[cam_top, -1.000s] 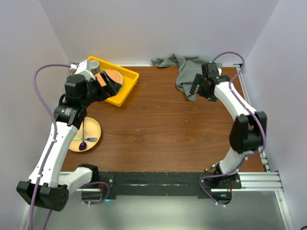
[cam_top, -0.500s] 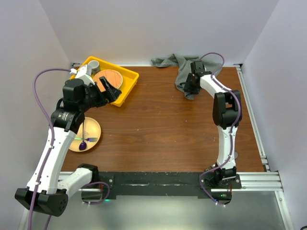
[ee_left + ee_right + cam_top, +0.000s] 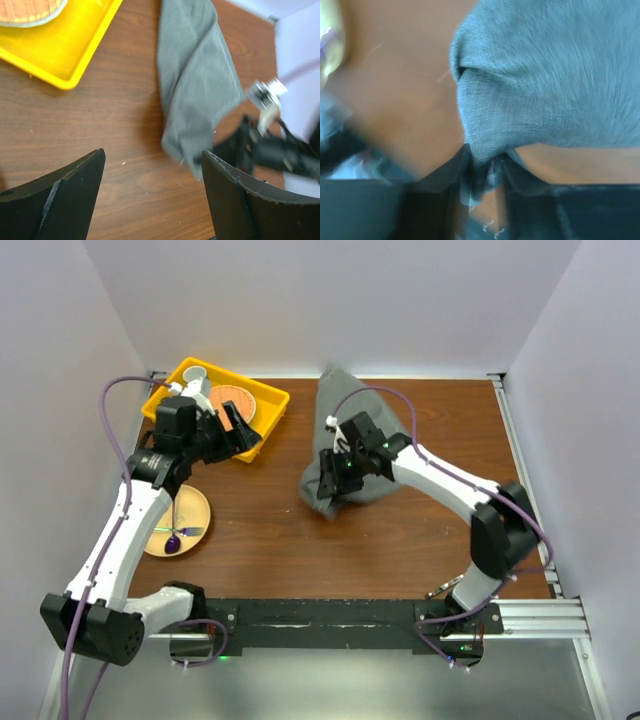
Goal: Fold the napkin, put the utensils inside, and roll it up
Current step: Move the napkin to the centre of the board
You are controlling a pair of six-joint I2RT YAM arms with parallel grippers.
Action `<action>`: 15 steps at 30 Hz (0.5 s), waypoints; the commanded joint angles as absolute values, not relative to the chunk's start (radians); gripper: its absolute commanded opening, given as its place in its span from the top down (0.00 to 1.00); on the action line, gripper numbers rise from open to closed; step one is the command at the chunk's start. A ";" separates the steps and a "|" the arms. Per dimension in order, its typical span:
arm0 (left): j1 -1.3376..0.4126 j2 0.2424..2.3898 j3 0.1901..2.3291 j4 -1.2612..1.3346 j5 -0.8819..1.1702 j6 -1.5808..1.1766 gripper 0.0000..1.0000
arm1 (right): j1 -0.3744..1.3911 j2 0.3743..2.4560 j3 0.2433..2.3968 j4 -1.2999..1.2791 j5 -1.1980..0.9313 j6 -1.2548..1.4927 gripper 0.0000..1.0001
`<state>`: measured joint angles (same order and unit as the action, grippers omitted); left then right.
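Note:
The grey-green napkin (image 3: 352, 435) is stretched from the table's back edge toward the middle, bunched and hanging from my right gripper (image 3: 338, 472). My right gripper (image 3: 482, 172) is shut on a fold of the napkin (image 3: 550, 85). The napkin (image 3: 192, 75) also shows in the left wrist view. My left gripper (image 3: 238, 427) is open and empty above the yellow tray's near edge (image 3: 262, 435); its fingers (image 3: 60, 195) frame bare wood. Utensils (image 3: 175, 537), purple and green, lie on a tan plate (image 3: 193, 502) at the left.
The yellow tray (image 3: 270, 398) at the back left holds an orange woven plate (image 3: 229, 400) and a pale cup (image 3: 195, 374). The tray corner (image 3: 65, 55) shows in the left wrist view. White walls close in the table on three sides.
My right gripper has dragged the napkin from the back right corner toward the table's middle, stretching it out. My left arm has shifted slightly toward the tray.

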<state>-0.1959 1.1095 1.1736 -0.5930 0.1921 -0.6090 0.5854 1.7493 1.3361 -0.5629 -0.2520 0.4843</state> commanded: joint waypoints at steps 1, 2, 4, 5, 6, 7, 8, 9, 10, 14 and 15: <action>-0.302 1.198 1.202 -0.636 0.154 -0.572 0.16 | 0.608 1.570 1.273 -0.665 -0.270 0.474 0.06; -0.330 1.222 1.215 -0.699 0.096 -0.557 0.15 | 0.600 1.543 1.284 -0.740 -0.167 0.476 0.02; -0.401 1.270 1.227 -0.754 0.016 -0.529 0.15 | 0.563 1.490 1.285 -0.764 -0.091 0.447 0.02; -0.419 1.279 1.218 -0.764 0.012 -0.517 0.15 | 0.546 1.486 1.292 -0.781 -0.065 0.436 0.02; -0.445 1.293 1.210 -0.765 0.015 -0.491 0.16 | 0.523 1.502 1.310 -0.804 -0.049 0.440 0.02; -0.460 1.296 1.194 -0.768 0.012 -0.482 0.17 | 0.465 1.514 1.319 -0.869 -0.032 0.457 0.02; -0.478 1.296 1.184 -0.767 0.012 -0.471 0.18 | 0.436 1.529 1.319 -0.893 -0.012 0.465 0.02; -0.517 1.298 1.174 -0.765 0.017 -0.442 0.18 | 0.411 1.552 1.316 -0.908 -0.002 0.465 0.03; -0.543 1.296 1.146 -0.753 0.024 -0.427 0.18 | 0.387 1.565 1.315 -0.943 0.027 0.442 0.05; -0.675 1.298 1.103 -0.767 0.041 -0.355 0.26 | 0.388 1.594 1.306 -1.022 0.169 0.400 0.17; -0.722 1.290 1.080 -0.769 0.047 -0.345 0.27 | 0.385 1.586 1.286 -1.022 0.176 0.400 0.19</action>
